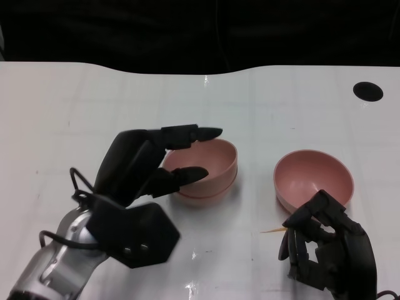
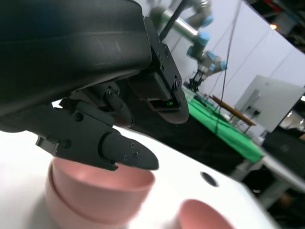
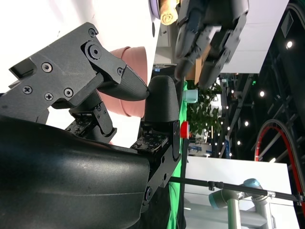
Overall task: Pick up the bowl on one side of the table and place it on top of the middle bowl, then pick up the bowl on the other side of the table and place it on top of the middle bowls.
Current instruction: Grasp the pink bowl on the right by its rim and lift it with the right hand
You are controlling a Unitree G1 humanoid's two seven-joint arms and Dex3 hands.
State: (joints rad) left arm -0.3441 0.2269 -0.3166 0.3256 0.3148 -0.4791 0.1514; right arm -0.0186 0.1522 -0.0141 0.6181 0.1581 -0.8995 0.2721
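Head view: two pink bowls sit stacked [image 1: 209, 172] mid-bench [image 1: 94, 100]. Left robot hand [image 1: 159, 165] at their 9 o'clock, fingers apart, grasping nothing. Third bowl [image 1: 314, 178] at 3 o'clock. Right robot hand [image 1: 325, 247] at that bowl's 6 o'clock, curled, empty.

Left wrist view: fingers [image 2: 119, 150] over the stack [image 2: 95, 195].

Right wrist view: fingers [image 3: 112, 78] near the third bowl [image 3: 133, 78].

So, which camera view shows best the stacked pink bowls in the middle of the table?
The head view: it shows the stacked bowls from above, both rims visible, the left hand at their near-left edge. The left wrist view shows them from the side, partly behind the fingers. The right wrist view also shows them from the side, partly behind the fingers.
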